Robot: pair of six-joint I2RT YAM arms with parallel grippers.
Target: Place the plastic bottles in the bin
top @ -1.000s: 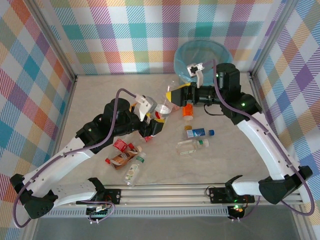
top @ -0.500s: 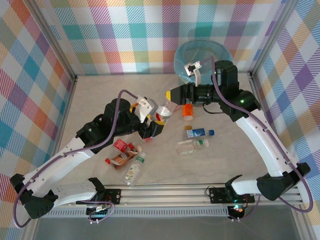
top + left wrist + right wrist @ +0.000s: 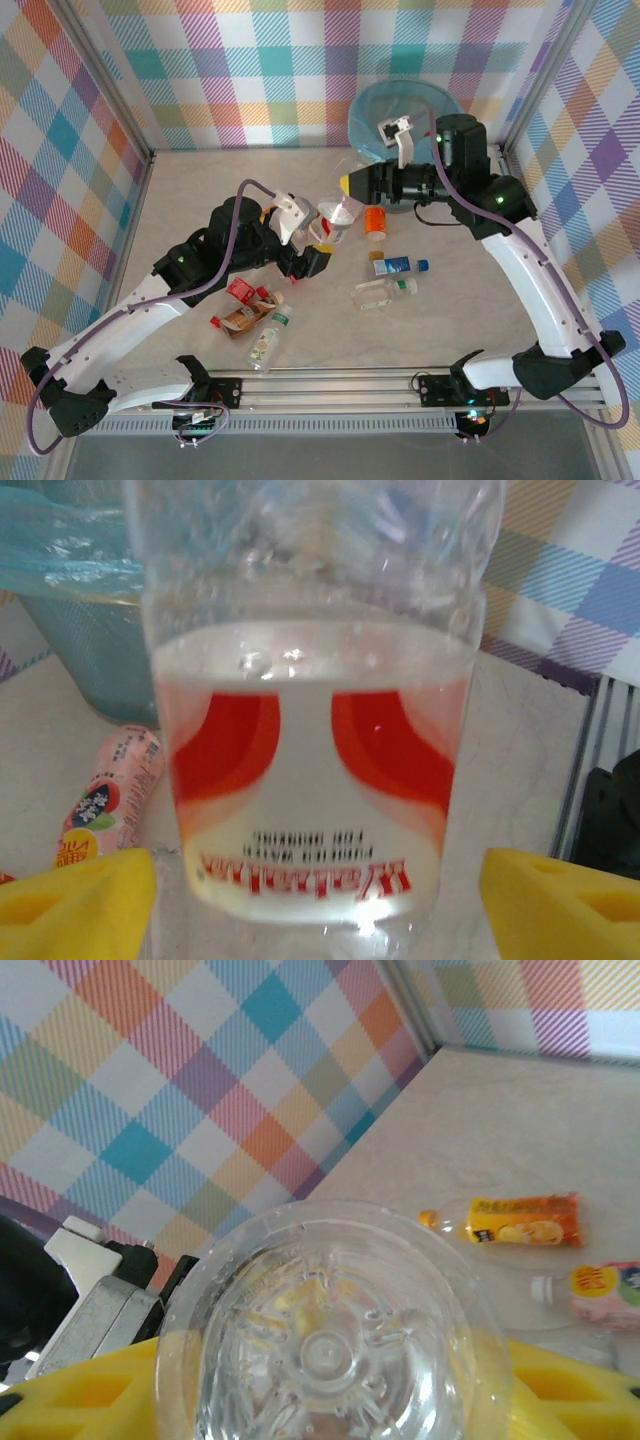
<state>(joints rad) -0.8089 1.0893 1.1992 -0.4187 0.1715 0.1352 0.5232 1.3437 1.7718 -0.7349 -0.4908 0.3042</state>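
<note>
A clear plastic bottle (image 3: 337,213) with a red and white label (image 3: 312,800) hangs in the air between both arms. My right gripper (image 3: 347,192) is closing on its base end; in the right wrist view the yellow fingers (image 3: 95,1395) are either side of the ribbed bottom (image 3: 325,1345). My left gripper (image 3: 313,242) stands open round the bottle's lower part, its yellow pads (image 3: 75,905) apart from the label. The bin (image 3: 404,108), grey-blue with a light blue bag, stands at the back right, behind the right wrist. Several more bottles lie on the table.
Loose bottles: an orange one (image 3: 375,222), a blue-labelled one (image 3: 398,265), a clear one (image 3: 383,292), and a cluster (image 3: 250,312) near the left forearm. An orange-labelled bottle (image 3: 520,1220) and a pink one (image 3: 600,1295) lie below the right wrist. Plaid walls enclose the table.
The right gripper is closing on the bottle's base. The left gripper, which held the bottle, has opened its jaws. The right wrist has shifted slightly to the right.
</note>
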